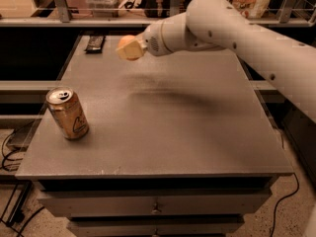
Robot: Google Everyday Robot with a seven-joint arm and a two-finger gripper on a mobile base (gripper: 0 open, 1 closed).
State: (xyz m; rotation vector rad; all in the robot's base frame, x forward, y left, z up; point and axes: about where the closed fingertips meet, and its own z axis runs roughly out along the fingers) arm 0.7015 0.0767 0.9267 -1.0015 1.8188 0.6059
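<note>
While the end effector (pixel 129 48) hovers above table (pixel 197 132), can (pixel 68 113) label unreadable.

**Arm stretched leftward, gripper aloft**

My single arm (pixel 266 46) enters from the right edge of the camera view and runs on a slant up and to the left. The outer link is thick, white and rounded, with a few small dark dots along its side. It ends in a bulging joint housing (pixel 207 11) near top centre. From there the wrist (pixel 165 35) narrows into a short barrel lying almost level, with a small perforated patch on its face. The gripper (pixel 129 48) sits at the far left end of the arm, upper left of centre. It points left and hangs in the air. Its tip shows as a pale tan, rounded shape.
</note>
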